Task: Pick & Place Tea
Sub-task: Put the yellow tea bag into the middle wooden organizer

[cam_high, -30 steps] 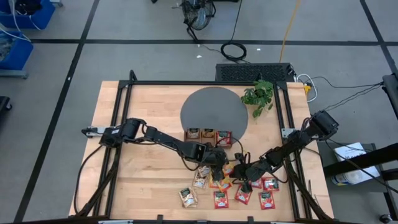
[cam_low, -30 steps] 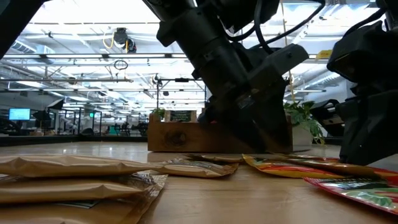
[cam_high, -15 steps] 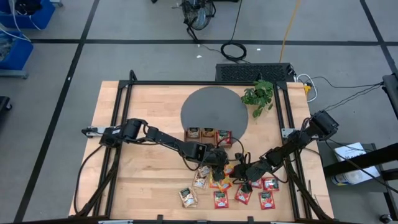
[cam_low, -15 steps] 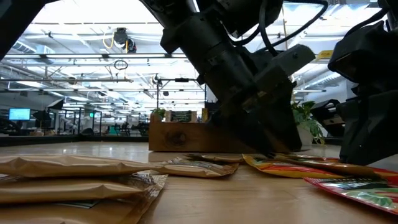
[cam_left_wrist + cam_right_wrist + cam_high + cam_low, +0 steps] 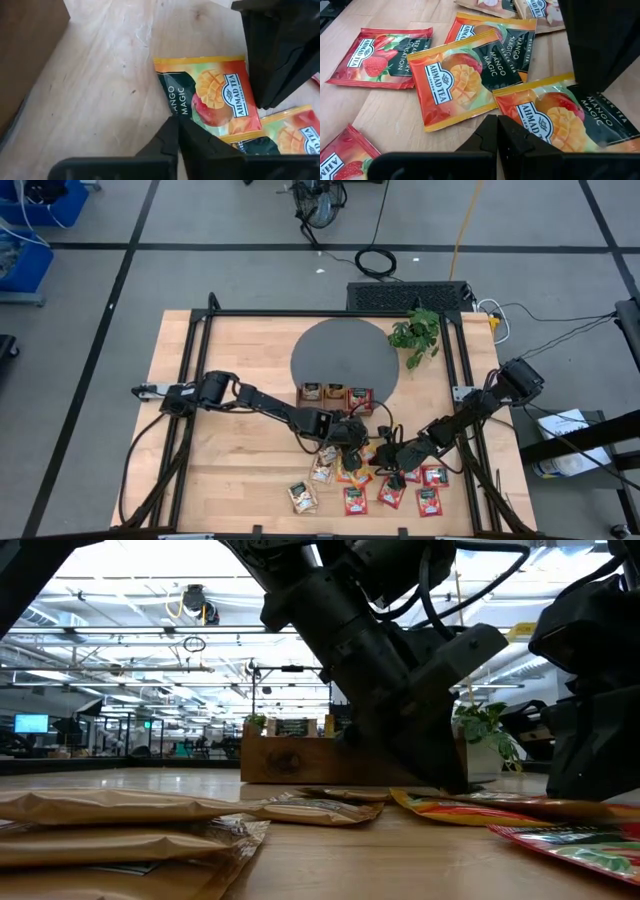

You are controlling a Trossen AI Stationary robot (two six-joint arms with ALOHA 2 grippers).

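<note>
My own left fingers (image 5: 176,142) cover one edge of the mango sachet (image 5: 207,97), so contact there is unreadable. A second mango sachet (image 5: 295,131) is cut off by the frame edge. My other arm's dark body (image 5: 607,42) hides part of the mango sachet (image 5: 555,117) under it. From above, the sachet cluster (image 5: 365,480) is too small to read labels; my left gripper (image 5: 352,442) overlaps it.

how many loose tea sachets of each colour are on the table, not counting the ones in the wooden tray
beige-green sachets: 4
orange-yellow sachets: 3
red sachets: 5
total: 12 loose sachets, as far as the high view shows; the arms hang over the middle of the group and may hide more.
</note>
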